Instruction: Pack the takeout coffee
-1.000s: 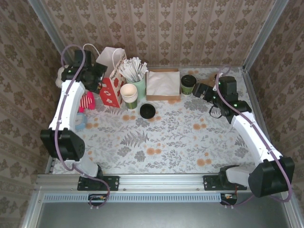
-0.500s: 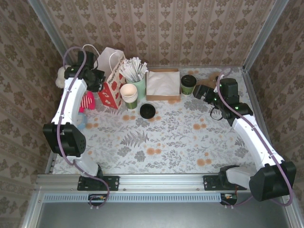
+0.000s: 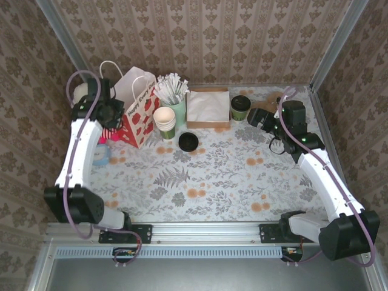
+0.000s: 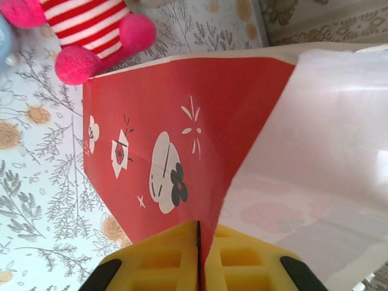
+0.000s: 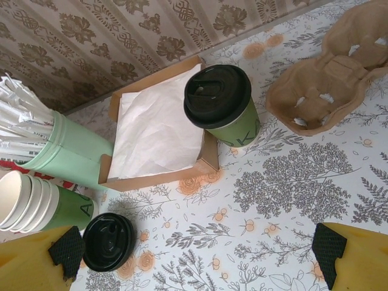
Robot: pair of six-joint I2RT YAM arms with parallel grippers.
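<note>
- At the far left of your table (image 3: 212,176), the left gripper (image 4: 198,242) is pinching the rim of the red paper bag (image 4: 176,109). Its yellow ribbed fingers (image 4: 157,264) are pressing flat together on the thin paper wall.
- The bag is showing a matte red outside printed with white flowers and a plain white inside. One side is running off the edge of the wrist view.
- A plush toy (image 4: 91,24) with red-and-white stripes and fuzzy pink knobs is lying beside the bag, cut off at the edge.
- On the right, the right gripper (image 5: 198,257) is hanging with its jaws spread wide and nothing between them. Its black pads (image 5: 65,251) are peeking in at the near corners.
- The takeout coffee (image 5: 225,112), a small green paper cup under a glossy round black top, is standing upright far and right of centre. It is just beside the cardboard tray (image 5: 151,177) of white napkins, and whether they are touching is hard to tell.
- A second black lid (image 5: 108,241) is lying flat nearer you, beside the stacked green cups (image 5: 36,203).
- A moulded brown pulp carrier (image 5: 327,79) is lying right of the coffee, partly cropped.
</note>
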